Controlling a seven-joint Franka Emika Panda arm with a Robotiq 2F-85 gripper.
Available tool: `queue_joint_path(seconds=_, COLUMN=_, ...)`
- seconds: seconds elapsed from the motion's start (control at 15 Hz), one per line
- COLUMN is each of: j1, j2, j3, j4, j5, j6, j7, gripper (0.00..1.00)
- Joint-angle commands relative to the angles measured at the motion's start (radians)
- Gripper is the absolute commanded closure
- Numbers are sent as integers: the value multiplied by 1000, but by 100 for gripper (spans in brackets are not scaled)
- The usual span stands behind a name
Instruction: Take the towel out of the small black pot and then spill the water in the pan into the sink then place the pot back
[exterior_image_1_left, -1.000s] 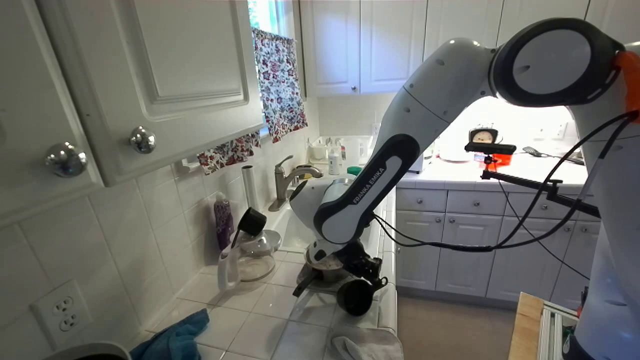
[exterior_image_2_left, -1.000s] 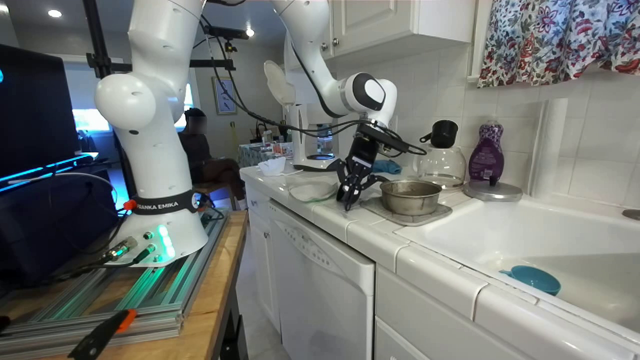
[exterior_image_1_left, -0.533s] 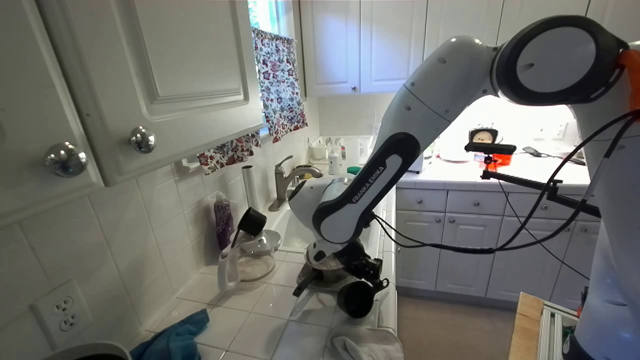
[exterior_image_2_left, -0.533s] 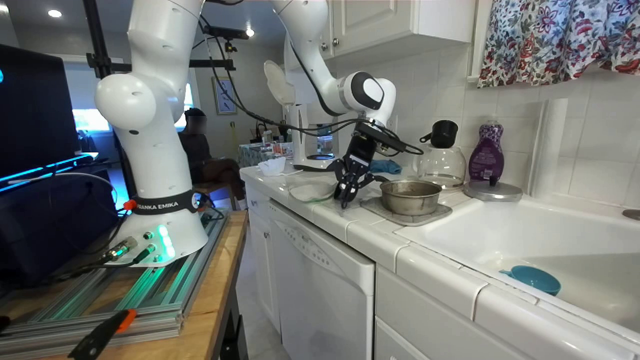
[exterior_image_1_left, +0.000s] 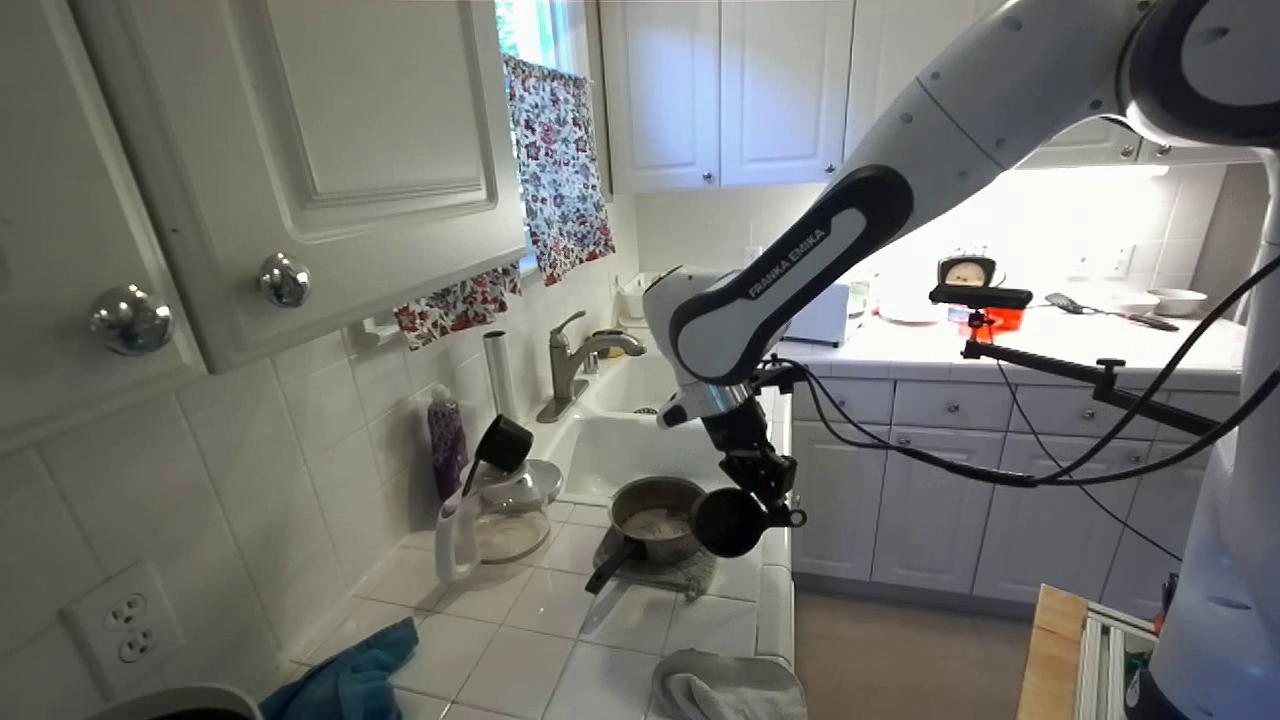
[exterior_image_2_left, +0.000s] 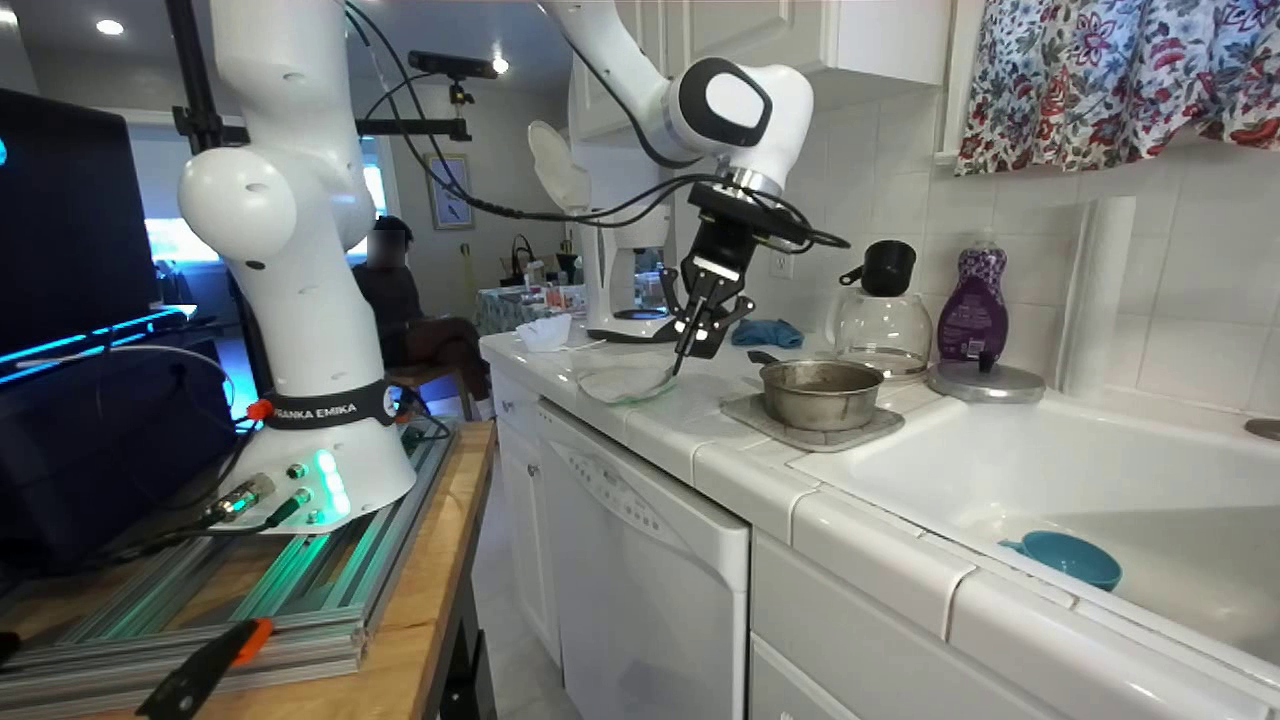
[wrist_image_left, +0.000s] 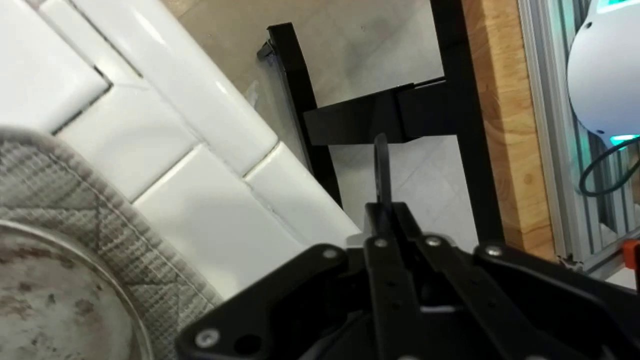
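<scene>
My gripper (exterior_image_1_left: 774, 506) is shut on the handle of the small black pot (exterior_image_1_left: 727, 522), which hangs above the counter with its mouth facing that exterior camera. In the wrist view, the handle (wrist_image_left: 382, 167) sticks out between the gripper's (wrist_image_left: 385, 215) pads; the pot's bowl is out of view there. The grey pan (exterior_image_2_left: 822, 398) stands upright on a quilted pad beside the sink (exterior_image_2_left: 1050, 450), and the pot overlaps its rim in an exterior view. Its inside (wrist_image_left: 55, 300) looks stained; I cannot tell whether water is in it. The pale towel (exterior_image_1_left: 735, 688) lies crumpled near the counter's front edge.
A glass carafe (exterior_image_2_left: 880, 335) topped by a black cup (exterior_image_2_left: 888, 268), a soap bottle (exterior_image_2_left: 973, 300) and a metal lid (exterior_image_2_left: 985, 382) line the wall. The faucet (exterior_image_1_left: 565, 370) rises behind the sink, which holds a teal cup (exterior_image_2_left: 1070, 558). A bright teal cloth (exterior_image_1_left: 350, 675) lies by the wall.
My gripper has risen off the counter with the black pot in it, away from the towel and up beside the pan. The pan, formerly half covered by the arm, shows more fully.
</scene>
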Motion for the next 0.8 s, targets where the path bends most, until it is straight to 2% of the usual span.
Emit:
queue_joint_path(seconds=0.0, j1=-32, j2=-101, j3=-59, j4=-54, j5=58, j6=12, j7=64, gripper=99)
queue_joint_path(seconds=0.33, j1=-66, j2=-53, j3=-130, j4=21, j5=167, j6=-15, j7=150, gripper=99)
queue_joint_path(seconds=0.73, j1=-90, j2=63, j3=-141, j4=142, j5=430, j6=-56, j7=219, gripper=99)
